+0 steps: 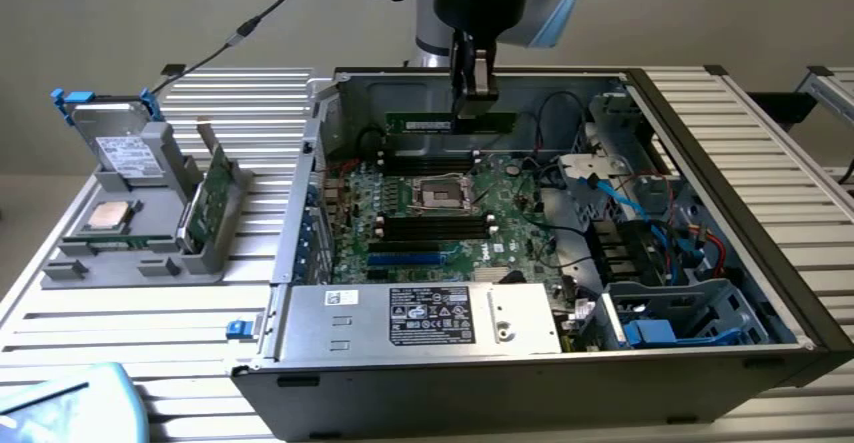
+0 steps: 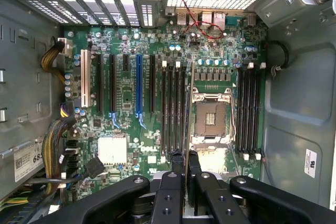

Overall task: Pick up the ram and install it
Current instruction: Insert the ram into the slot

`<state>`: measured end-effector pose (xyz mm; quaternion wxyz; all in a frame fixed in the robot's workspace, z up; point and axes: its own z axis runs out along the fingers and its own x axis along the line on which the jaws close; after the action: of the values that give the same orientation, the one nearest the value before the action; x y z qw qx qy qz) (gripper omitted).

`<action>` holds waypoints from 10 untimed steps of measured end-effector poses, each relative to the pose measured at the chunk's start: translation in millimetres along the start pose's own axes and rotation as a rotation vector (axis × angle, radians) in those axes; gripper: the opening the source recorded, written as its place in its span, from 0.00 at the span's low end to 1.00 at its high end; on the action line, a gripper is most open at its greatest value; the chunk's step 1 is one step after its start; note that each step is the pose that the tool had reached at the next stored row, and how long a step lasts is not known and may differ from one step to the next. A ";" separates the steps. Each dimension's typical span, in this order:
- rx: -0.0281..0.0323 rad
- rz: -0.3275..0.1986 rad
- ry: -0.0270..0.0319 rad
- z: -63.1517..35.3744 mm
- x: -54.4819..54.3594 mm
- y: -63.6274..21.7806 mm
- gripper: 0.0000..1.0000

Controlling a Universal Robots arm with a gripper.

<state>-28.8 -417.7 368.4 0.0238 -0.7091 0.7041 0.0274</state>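
Note:
I hold the ram (image 1: 424, 123), a slim green stick with a pale label, level and high inside the open computer case (image 1: 721, 163). My gripper (image 1: 474, 101) points straight down and is shut on the stick near its middle. In the wrist view the ram (image 2: 190, 103) shows edge-on as a thin line between my fingertips (image 2: 176, 160). It hangs above the motherboard (image 2: 147, 129), over the edge of a bank of black memory slots (image 2: 172, 108) beside the empty processor socket (image 2: 211, 119). It is clear of the slots.
A second slot bank (image 2: 248, 108) lies past the socket. The power supply (image 1: 427, 318) fills the case's near side, and a drive cage (image 1: 667, 313) with blue and black cables (image 1: 654, 203) sits at the exterior view's right. A grey fixture (image 1: 80, 263) outside holds a hard drive (image 1: 120, 148), a silver processor (image 1: 107, 216) and a green card (image 1: 207, 203).

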 end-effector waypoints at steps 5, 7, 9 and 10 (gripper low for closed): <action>0.0000 0.000 0.0000 1.2 0.1 0.0 0.14; 0.0000 0.000 0.0001 4.8 0.3 0.0 0.14; 0.0001 0.000 -0.0001 8.5 0.6 0.0 0.14; 0.0001 0.000 0.0000 10.3 0.7 0.1 0.14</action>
<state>-28.9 -417.7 358.1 0.0238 -0.7092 0.7041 0.0274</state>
